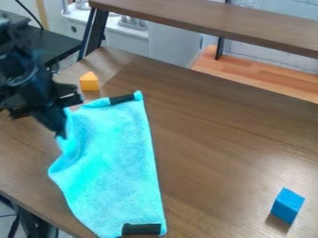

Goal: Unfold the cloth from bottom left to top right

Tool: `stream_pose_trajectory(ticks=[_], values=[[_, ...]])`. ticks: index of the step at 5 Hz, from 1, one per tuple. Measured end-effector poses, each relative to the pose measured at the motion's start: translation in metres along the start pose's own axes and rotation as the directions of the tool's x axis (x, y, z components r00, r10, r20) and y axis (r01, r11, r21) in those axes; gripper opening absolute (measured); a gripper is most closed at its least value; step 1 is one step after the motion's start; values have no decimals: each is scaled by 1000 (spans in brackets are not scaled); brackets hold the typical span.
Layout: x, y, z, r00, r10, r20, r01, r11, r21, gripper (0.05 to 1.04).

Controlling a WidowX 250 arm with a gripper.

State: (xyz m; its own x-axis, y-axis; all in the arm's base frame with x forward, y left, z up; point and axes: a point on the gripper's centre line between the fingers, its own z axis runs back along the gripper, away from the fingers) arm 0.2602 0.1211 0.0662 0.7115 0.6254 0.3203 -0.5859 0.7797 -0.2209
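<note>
- At the left, the black gripper (60, 129) hangs down at the cloth's upper left edge; it has a pinch of fabric.
- The cloth (115, 158) lies to the right of the gripper and mostly below it, flat on the counter (217, 135) over much of its area.
- Its left edge is uneven: rumpled beside the gripper, bulging outward lower down, then slanting in toward the bottom.
- Its long axis runs from the top of the view to the bottom, leaning slightly right as it descends, so the gripper is beside a long side and much closer to the top end.
- The orange block (89, 82) stands just beyond the top end, near the gripper; a pull straight up should clear it.
- 2 black strips mark the cloth's ends: the top strip (122, 99) and the bottom strip (142, 229).
- The right edge is nearly straight. Top right, as I judge it, lies across the cloth's width from the gripper, while the bottom left part is well below, so the next move turns on that offset.
- The blue block (288, 205) is far right, well apart.
</note>
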Motion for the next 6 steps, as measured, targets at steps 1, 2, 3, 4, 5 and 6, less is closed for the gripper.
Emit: stream_pose_trajectory(ticks=[1, 2, 3, 4, 5, 6], values=[[0, -36, 0, 999, 32, -18, -32, 999, 21, 49], [-2, -72, -18, 998, 47, -46, -45, 998, 52, 49], [-5, -109, -39, 997, 53, -55, -48, 995, 90, 49], [-3, -142, -56, 996, 71, -56, -65, 993, 103, 49], [-3, -179, -65, 997, 58, -43, -54, 995, 86, 49], [-6, -212, -76, 999, 41, -36, -38, 996, 79, 49]])
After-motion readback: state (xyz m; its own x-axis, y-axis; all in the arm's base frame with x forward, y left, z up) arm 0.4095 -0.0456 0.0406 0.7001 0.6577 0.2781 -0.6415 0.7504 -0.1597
